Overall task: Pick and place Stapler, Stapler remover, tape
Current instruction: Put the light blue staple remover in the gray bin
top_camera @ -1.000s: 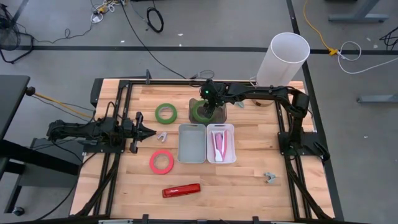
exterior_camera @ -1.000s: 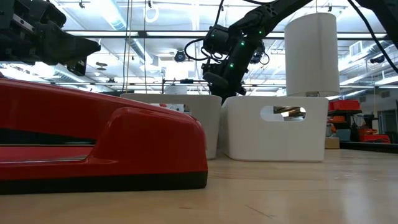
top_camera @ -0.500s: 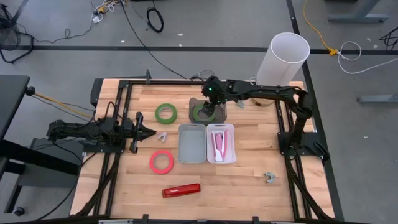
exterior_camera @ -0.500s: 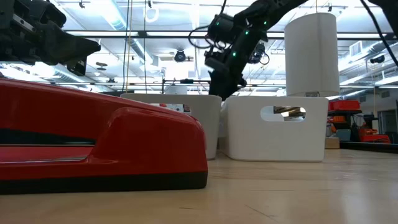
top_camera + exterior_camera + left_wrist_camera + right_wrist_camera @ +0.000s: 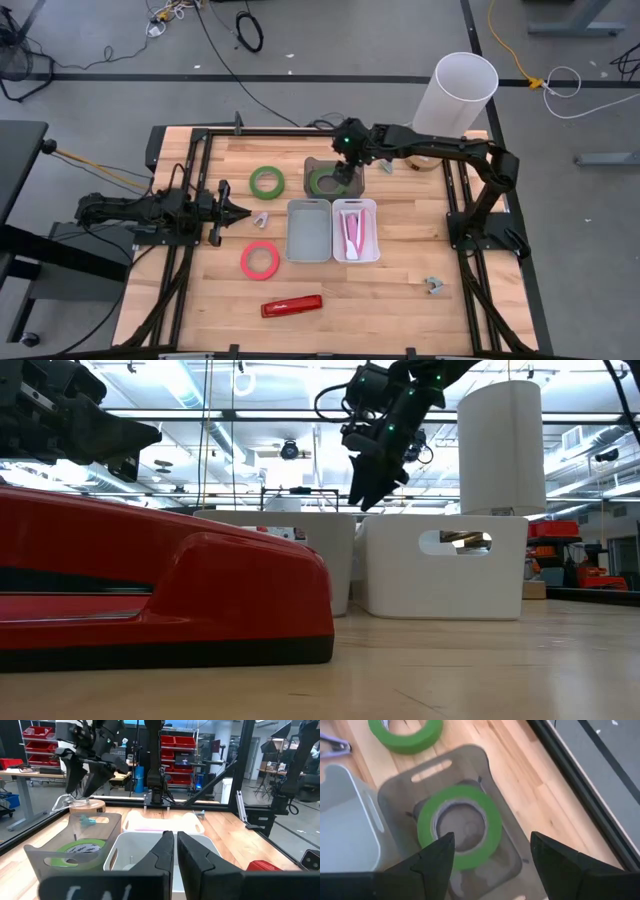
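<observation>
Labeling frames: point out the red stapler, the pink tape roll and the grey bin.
red stapler (image 5: 292,305), high view, middle of its body
pink tape roll (image 5: 260,260), high view, its ring
grey bin (image 5: 503,827), right wrist view, its rim

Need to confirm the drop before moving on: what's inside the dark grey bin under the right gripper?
One green tape roll lies flat in the dark grey bin, bare floor showing through its hole. The open right gripper hangs above, empty. The bin's near end is hidden by its fingers.

green tape (image 5: 460,826), red stapler (image 5: 292,305), grey bin (image 5: 502,830)
</observation>
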